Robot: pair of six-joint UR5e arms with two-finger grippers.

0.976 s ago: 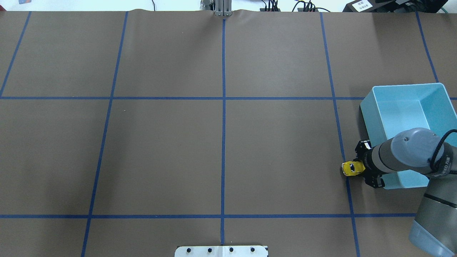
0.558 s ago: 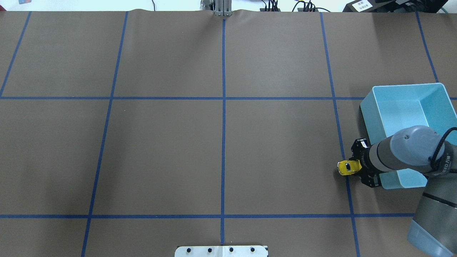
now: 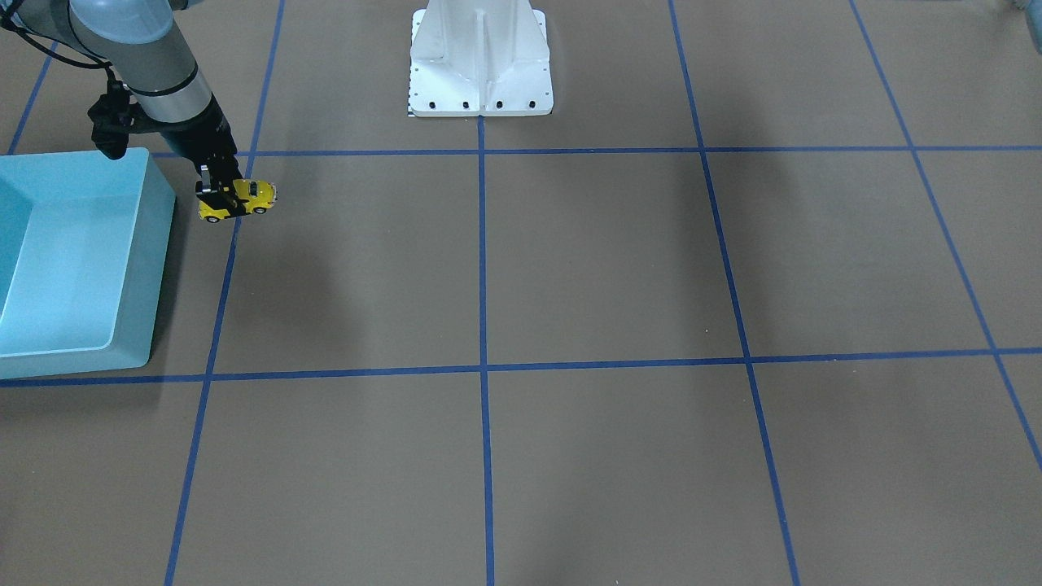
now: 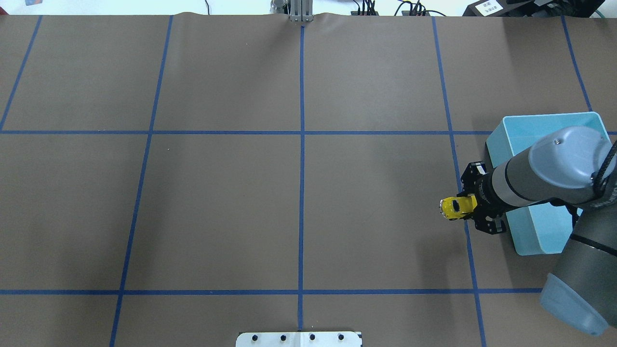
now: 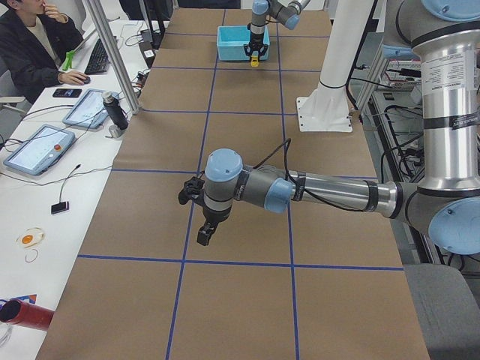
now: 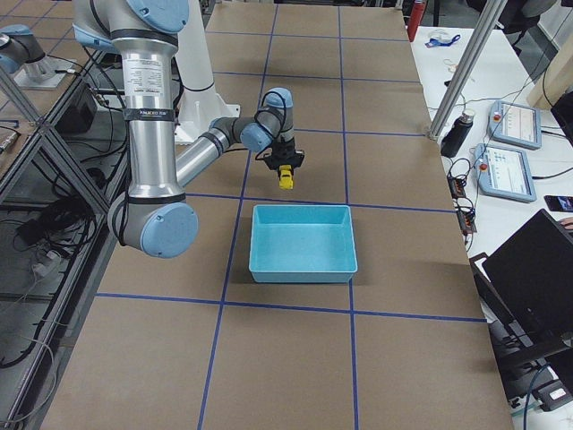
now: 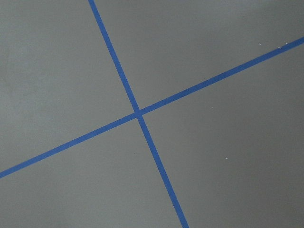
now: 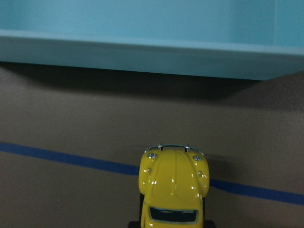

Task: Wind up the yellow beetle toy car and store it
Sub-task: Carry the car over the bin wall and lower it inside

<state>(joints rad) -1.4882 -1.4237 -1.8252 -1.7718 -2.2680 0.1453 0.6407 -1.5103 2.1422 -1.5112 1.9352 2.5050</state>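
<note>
Here's your right gripper (image 4: 466,207), fingers clamped on the middle of the yellow beetle toy car (image 4: 452,208), and the front of the car pokes out past the fingertips. The car hangs outside the blue bin (image 4: 549,118), just beside its wall on the side facing the middle of the table (image 4: 217,207). From the right wrist camera you see the yellow hood low in the picture, a blue tape line (image 4: 470,255) running under it and the bin wall across the top. From the front-facing view the car looks level, wheels down. Those wheels hang well above the brown cover.

Over on the other side, your left arm stretches high above the table, well apart from the car. The left gripper (image 5: 204,234) points down near a tape crossing. It shows only in the side view, so its finger gap can't be judged. Its wrist camera gives you nothing but crossed blue tape on brown.
</note>
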